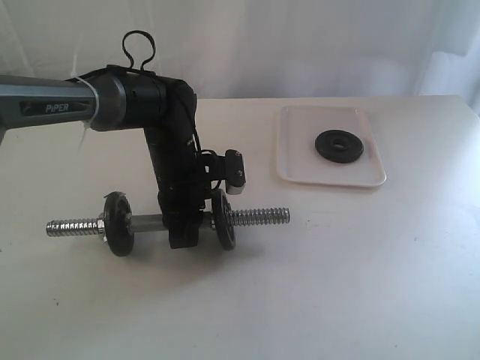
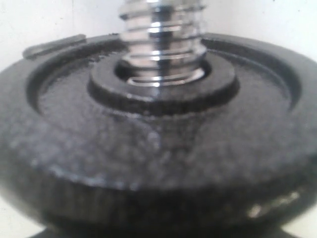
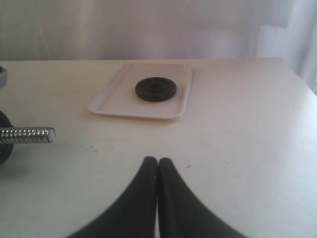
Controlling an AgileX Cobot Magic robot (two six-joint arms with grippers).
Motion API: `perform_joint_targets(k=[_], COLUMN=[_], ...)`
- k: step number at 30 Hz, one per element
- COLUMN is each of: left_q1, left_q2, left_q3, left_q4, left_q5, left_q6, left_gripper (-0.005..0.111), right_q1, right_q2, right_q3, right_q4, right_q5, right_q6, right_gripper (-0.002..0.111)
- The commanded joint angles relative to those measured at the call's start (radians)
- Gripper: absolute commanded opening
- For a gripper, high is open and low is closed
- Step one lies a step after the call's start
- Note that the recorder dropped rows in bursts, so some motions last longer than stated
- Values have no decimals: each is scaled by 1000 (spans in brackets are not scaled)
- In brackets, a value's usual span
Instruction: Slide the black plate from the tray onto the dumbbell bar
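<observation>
**Q:** How do the hands stand?

**A:** The right hand (image 3: 157, 171) is clenched on nothing, its fingertips pressed together above the bare worktop (image 1: 337, 292). The left hand (image 1: 184, 229) comes down between the two mounted discs, inner (image 1: 223, 219) and outer (image 1: 118, 223). It appears to grasp the dumbbell bar (image 1: 259, 217) at its middle, though the fingers themselves are hidden.

**Q:** And the task's thing?

**A:** The black plate (image 1: 339, 145) lies flat near the centre of the tray (image 1: 300, 171), well apart from the bar. The bar's free threaded end points toward the tray side.

**Q:** What could go wrong at the pick?

**A:** A flat disc offers little edge. Fingers that open too late or descend off-centre would probably push the plate across the smooth tray, or shift the tray itself. A pinch at the rim alone may let the plate swing.

**Q:** And at the bar?

**A:** If the centre hole meets the end tilted, it is likely to catch on the threads. The push could then turn or tip the bar in the left hand, since the grasp is narrow and both discs load it.
</observation>
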Motion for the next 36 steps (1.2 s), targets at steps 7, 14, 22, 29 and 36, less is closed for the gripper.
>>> perform_joint_targets(k=[7, 14, 22, 29, 36], left_q1=[2, 2, 2, 2, 2], left_q2=[-16, -16, -16, -16, -16], left_q3=[3, 3, 3, 3, 3], left_q4=[-2, -2, -2, -2, -2], left_q5=[11, 5, -10, -12, -12], left_q6=[6, 6, 6, 6, 6], left_gripper=[0, 0, 0, 0, 0], right_q1=[0, 0, 0, 0, 0], right_q2=[-4, -4, -4, -4, -4], right_q3=[5, 5, 5, 5, 5], right_q4=[-2, -2, -2, -2, -2], right_q5=[-2, -233, -765, -847, -847], right_q6=[3, 16, 19, 21, 302], right_gripper=[0, 0, 0, 0, 0])
